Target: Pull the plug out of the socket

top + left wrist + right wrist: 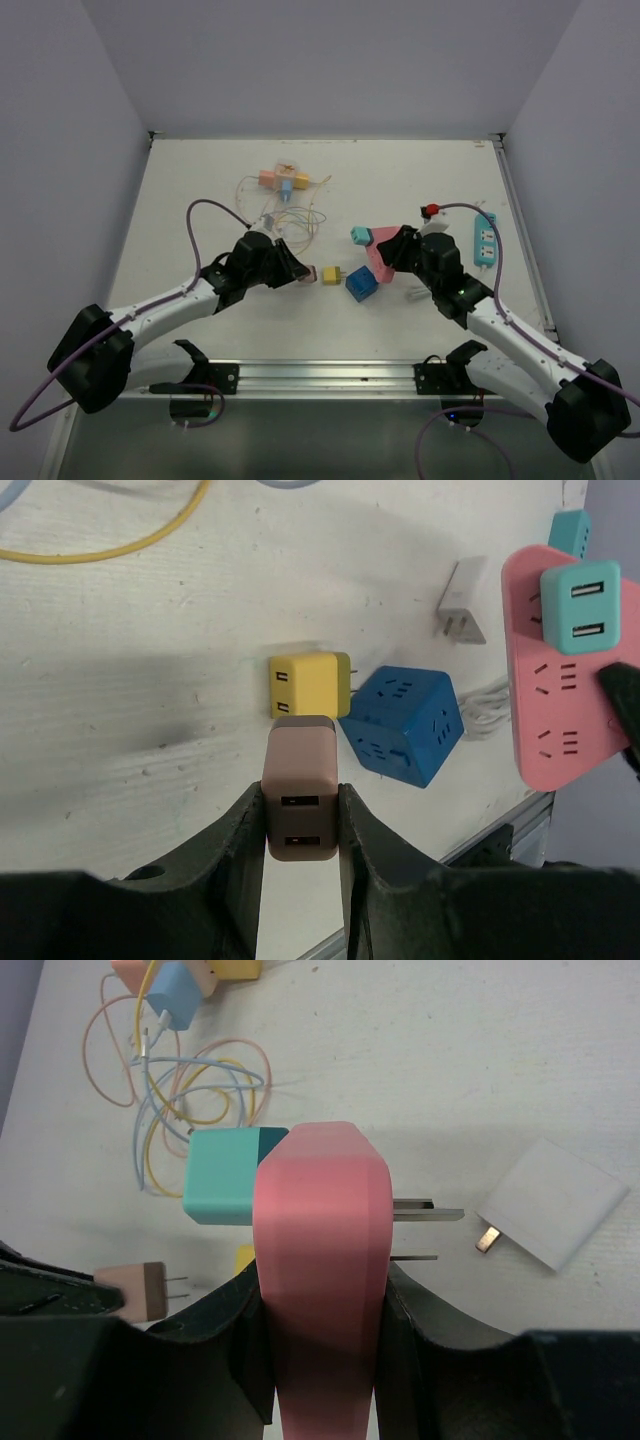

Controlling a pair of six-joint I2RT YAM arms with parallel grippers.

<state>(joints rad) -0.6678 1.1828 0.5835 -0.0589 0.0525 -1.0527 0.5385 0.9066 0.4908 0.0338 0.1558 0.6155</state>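
Left jaws are closed narrow on the brown plug (pixel 298 770), its prongs bare, at 9 o'clock of the yellow plug (pixel 332 273) seen from above; right jaws clamp the pink socket (pixel 320 1240), at 1 o'clock of the blue cube (pixel 361 285); a teal plug (pixel 222 1190) sits in that socket. Risks: smooth sides may let the brown plug slip onto the yellow one; a skewed pull on the teal plug could twist the socket in the right jaws.
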